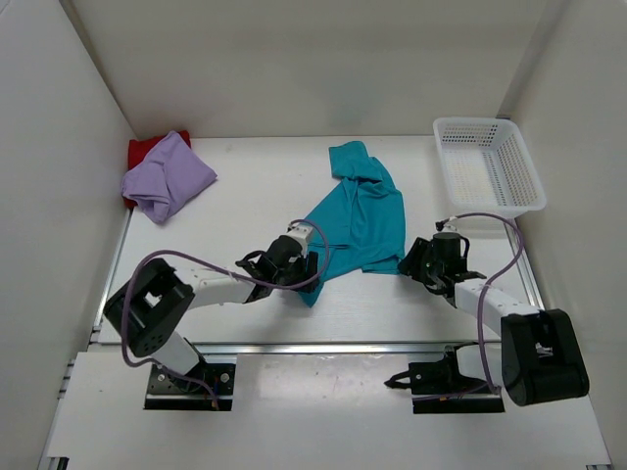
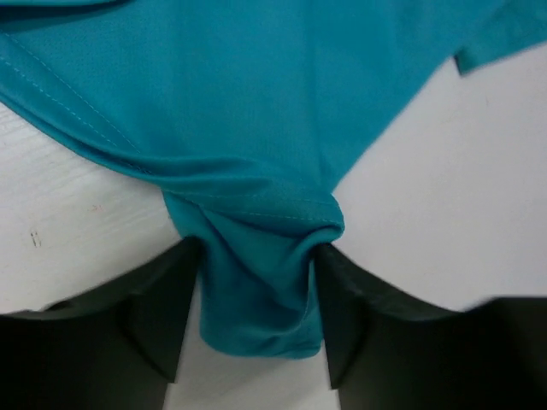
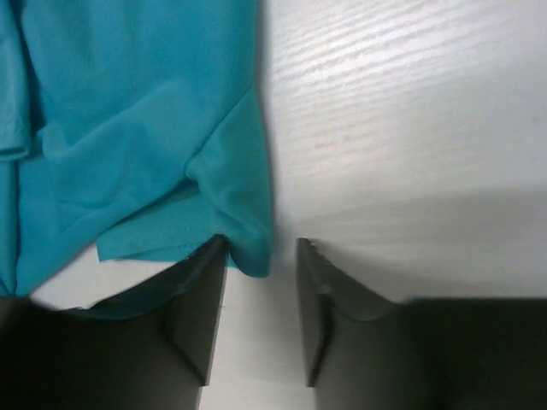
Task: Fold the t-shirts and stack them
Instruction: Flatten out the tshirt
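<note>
The teal-blue t-shirt (image 1: 362, 211) lies crumpled in the middle of the table. My left gripper (image 1: 299, 257) is at its near-left corner. In the left wrist view, a bunched fold of the teal shirt (image 2: 256, 128) sits between the wide-apart fingers of my left gripper (image 2: 256, 248), brushing both tips. My right gripper (image 1: 411, 262) is at the near-right corner. In the right wrist view, my right gripper (image 3: 261, 242) stands open and the teal shirt's (image 3: 128, 128) corner touches only its left finger. The lavender t-shirt (image 1: 167, 176) lies bunched on the dark red one (image 1: 145, 149) at the far left.
A white lattice basket (image 1: 495, 209) stands at the far right of the table. White walls close in the table on the left, back and right. Cables loop from both arms over the near part of the table.
</note>
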Robot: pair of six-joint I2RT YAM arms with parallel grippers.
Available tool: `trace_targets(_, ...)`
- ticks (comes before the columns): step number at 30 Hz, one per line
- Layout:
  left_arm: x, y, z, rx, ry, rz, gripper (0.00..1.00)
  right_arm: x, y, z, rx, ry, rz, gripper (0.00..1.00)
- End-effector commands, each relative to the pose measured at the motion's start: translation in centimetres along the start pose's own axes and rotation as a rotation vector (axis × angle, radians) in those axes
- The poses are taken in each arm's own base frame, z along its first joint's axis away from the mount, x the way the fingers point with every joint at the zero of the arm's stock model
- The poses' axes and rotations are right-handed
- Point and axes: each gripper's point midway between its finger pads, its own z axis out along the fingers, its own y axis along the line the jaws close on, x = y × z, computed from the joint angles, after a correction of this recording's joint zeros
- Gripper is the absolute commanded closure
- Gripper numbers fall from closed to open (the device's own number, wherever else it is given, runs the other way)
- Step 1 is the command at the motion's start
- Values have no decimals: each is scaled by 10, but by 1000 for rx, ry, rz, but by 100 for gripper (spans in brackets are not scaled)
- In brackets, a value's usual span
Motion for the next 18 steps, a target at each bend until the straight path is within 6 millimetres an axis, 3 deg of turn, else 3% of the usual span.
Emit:
trace_targets(1,-31,-6,8,22,-69,-27,39,-18,8,11,-42,-38,-19,66)
trace_targets(4,-46,-5,10,48,-96,-79,59,-18,21,17,-90,-33,-19,91)
trace_targets(6,-53,-9,4,90,-101,-119,70,-30,33,13,-92,-67,-46,100)
trace_targets(8,-62,-9,-9,124,-130,-173,79,-39,40,6,-78,-93,-87,100)
trace_targets(10,-77,1,-33,182,-198,-255,85,-47,50,-10,-83,-110,-123,100)
trace_targets(11,-78,-1,-42,240,-195,-309,84,-57,56,-18,-95,-138,-123,100)
trace_targets(15,-91,31,-92,357,-301,-477,84,-84,75,-69,-143,-195,-160,100)
trace_targets(17,-87,58,-110,352,-341,-565,77,-95,75,-95,-142,-212,-175,100)
trace_targets(18,-85,57,-115,378,-336,-600,72,-98,75,-102,-148,-220,-174,100)
